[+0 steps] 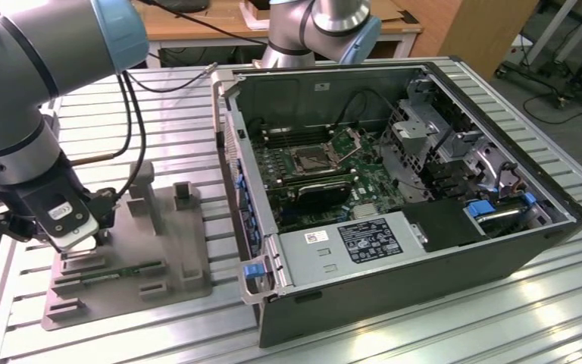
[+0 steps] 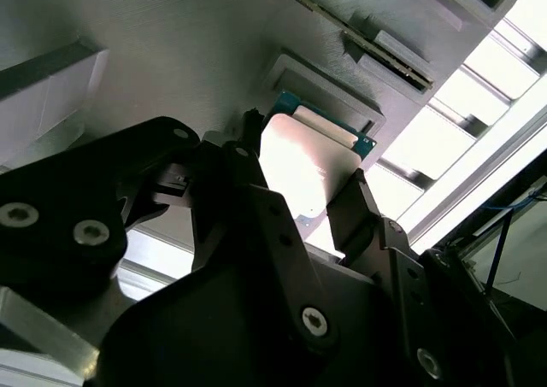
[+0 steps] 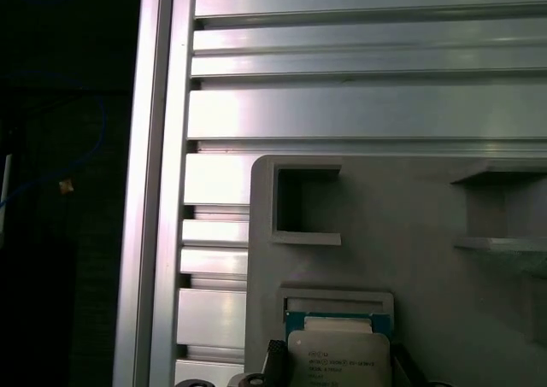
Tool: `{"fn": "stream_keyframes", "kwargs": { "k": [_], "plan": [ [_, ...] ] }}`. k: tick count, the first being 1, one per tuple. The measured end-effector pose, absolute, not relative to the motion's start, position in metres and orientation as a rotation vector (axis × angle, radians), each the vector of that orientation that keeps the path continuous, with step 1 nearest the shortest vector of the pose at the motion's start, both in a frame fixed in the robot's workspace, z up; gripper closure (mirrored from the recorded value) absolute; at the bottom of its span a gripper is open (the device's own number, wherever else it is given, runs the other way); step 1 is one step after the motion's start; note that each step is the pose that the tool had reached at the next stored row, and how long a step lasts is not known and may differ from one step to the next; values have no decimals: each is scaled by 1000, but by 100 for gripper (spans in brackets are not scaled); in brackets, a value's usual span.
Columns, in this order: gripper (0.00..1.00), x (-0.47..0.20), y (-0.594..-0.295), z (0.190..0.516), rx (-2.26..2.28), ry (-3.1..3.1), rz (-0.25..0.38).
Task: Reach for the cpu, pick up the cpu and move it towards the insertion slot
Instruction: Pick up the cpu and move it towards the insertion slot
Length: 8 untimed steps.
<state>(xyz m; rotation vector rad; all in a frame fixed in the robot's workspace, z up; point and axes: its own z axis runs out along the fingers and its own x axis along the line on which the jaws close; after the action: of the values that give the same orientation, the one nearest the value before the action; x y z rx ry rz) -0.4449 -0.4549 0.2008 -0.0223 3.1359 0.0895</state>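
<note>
The cpu (image 2: 308, 161) is a flat square chip with a shiny silver top and a green rim, and it sits between my two black fingers in both wrist views. One fingertip (image 2: 250, 131) presses its one edge and the other finger (image 2: 355, 199) its opposite edge. The chip (image 3: 338, 357) hangs just off a shallow square recess (image 3: 338, 304) in the grey fixture. In the exterior view my gripper (image 1: 79, 244) stands over that fixture (image 1: 170, 250), at the view's left. The insertion slot (image 1: 311, 158) lies inside the open computer case, on the green motherboard, well to the view's right.
The open computer case (image 1: 493, 243) fills the middle and right of the slatted aluminium table (image 1: 119, 334). A thin green circuit strip (image 1: 119, 271) lies on the fixture, with upright grey posts (image 1: 142, 193) beside my gripper. A second arm's base (image 1: 321, 30) stands behind the case.
</note>
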Motion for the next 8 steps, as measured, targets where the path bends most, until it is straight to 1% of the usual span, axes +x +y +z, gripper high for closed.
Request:
{"fn": "stream_keyframes", "kwargs": {
  "k": [8],
  "plan": [
    [45,-445,-455,202,-22,3136,90]
  ]
}}
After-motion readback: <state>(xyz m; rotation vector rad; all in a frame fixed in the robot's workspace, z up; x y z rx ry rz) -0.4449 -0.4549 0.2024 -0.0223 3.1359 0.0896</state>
